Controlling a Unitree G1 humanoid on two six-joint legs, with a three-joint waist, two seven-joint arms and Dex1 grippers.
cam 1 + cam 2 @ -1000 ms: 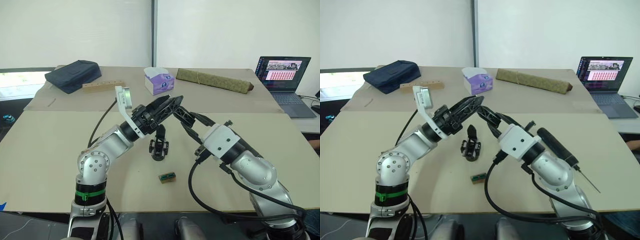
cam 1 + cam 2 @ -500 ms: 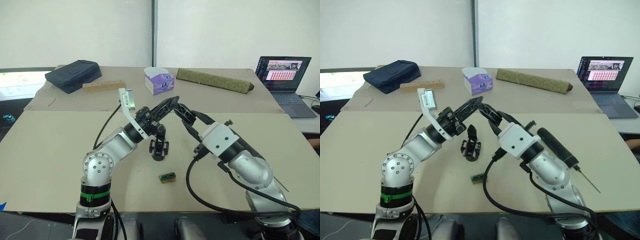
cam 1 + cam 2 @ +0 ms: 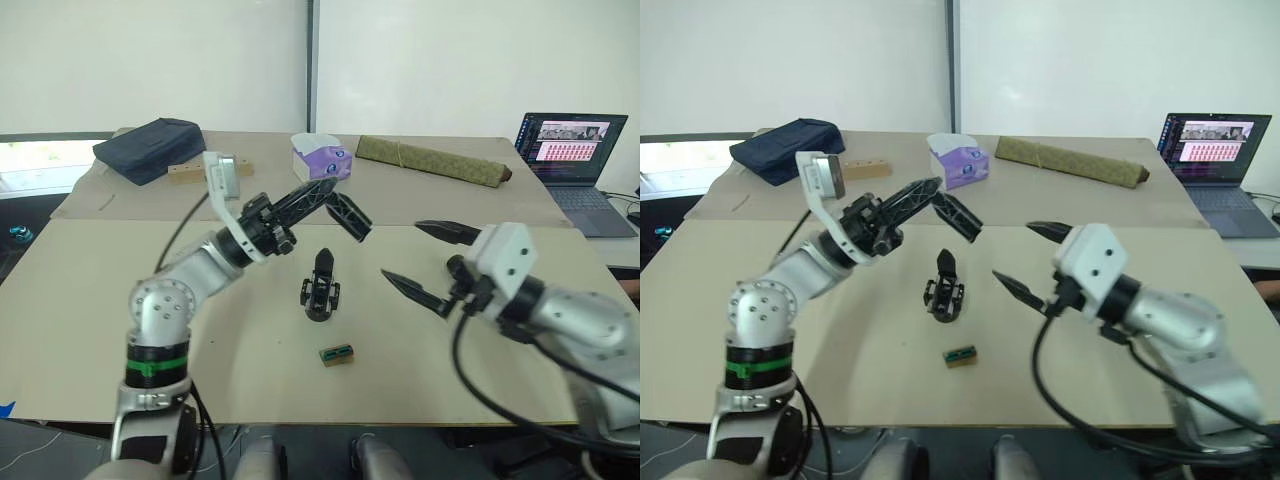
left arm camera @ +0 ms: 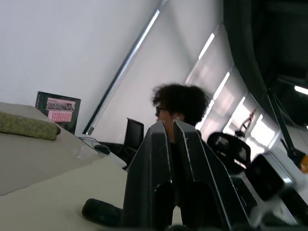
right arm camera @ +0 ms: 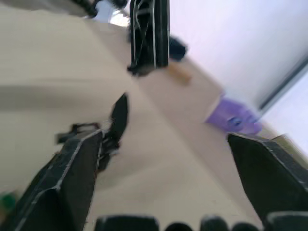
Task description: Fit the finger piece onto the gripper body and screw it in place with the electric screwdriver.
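Observation:
My left gripper (image 3: 325, 193) is raised above the table's middle, shut on the finger piece (image 3: 348, 215), a black wedge that slants down to the right from its tips. Below it the gripper body (image 3: 320, 288) stands upright on the table, one pointed finger up; it also appears in the right wrist view as the gripper body (image 5: 115, 120). My right gripper (image 3: 402, 250) hovers to the right of the gripper body, open wide and empty, apart from both. The electric screwdriver is hidden behind my right arm.
A small green-and-brown block (image 3: 336, 354) lies in front of the gripper body. At the back stand a purple tissue box (image 3: 320, 160), an olive rolled bundle (image 3: 430, 160), a dark bag (image 3: 150, 148) and a laptop (image 3: 575, 150). A person (image 4: 180, 108) sits beyond the table's right side.
My left gripper shut on the finger piece while my right gripper let go, opened wide and pulled back to the right. The left arm swung slightly left with the piece.

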